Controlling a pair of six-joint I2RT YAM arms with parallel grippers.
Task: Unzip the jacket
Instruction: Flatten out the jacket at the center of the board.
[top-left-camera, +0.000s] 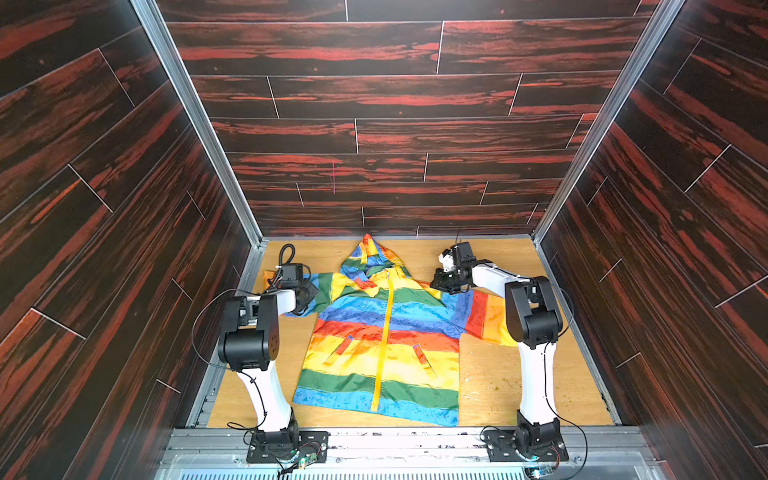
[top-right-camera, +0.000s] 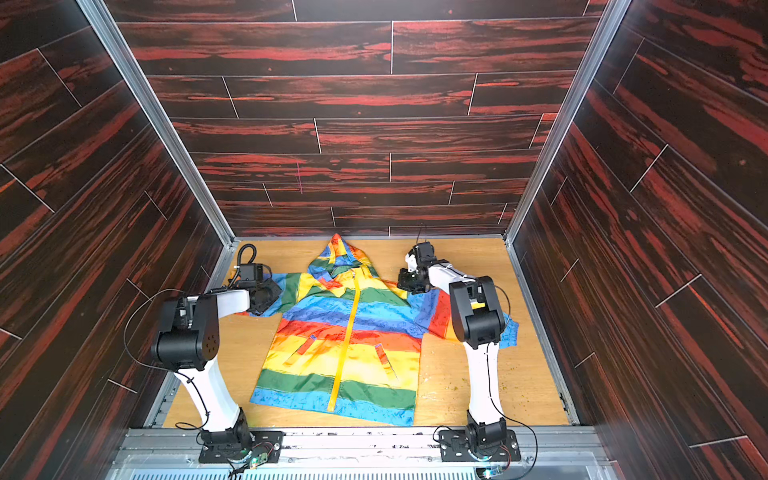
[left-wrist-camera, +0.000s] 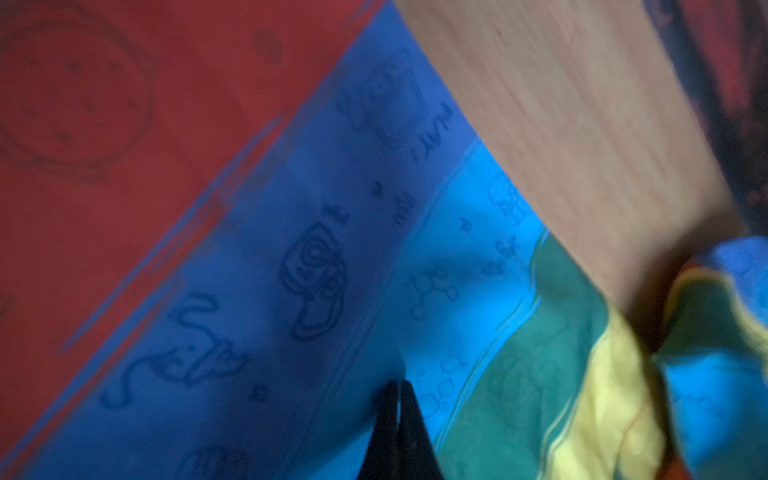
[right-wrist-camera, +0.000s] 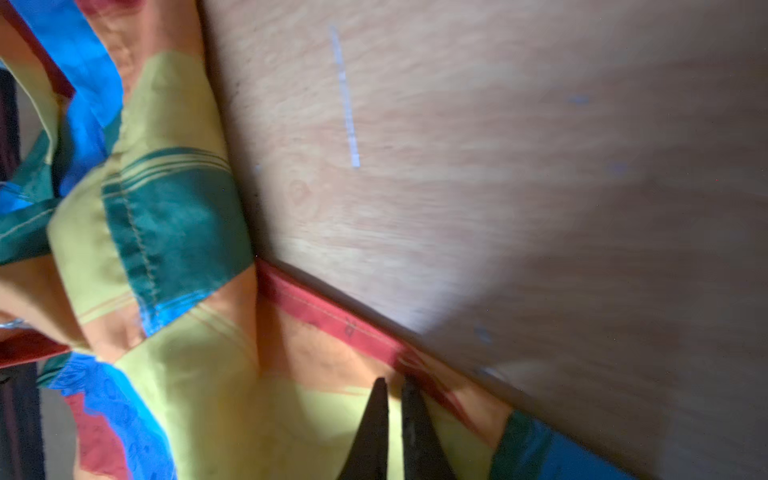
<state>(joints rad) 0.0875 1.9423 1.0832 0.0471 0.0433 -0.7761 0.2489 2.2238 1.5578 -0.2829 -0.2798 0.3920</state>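
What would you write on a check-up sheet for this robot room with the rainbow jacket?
Surface: wooden table, flat, with pale scuffs near the right arm.
Job's things: jacket lies front up with its sleeves spread; yellow zipper is closed up to the collar.
Clutter: small crumbs on the table beside the jacket.
End effectors: left end effector is shut, tips on a blue stripe; right end effector shows a narrow gap, tips on cloth by a red hem. Whether either pinches cloth is unclear.
Cables: black cable loops out from the left arm.
Surroundings: dark red-streaked plank walls on three sides, metal corner posts.
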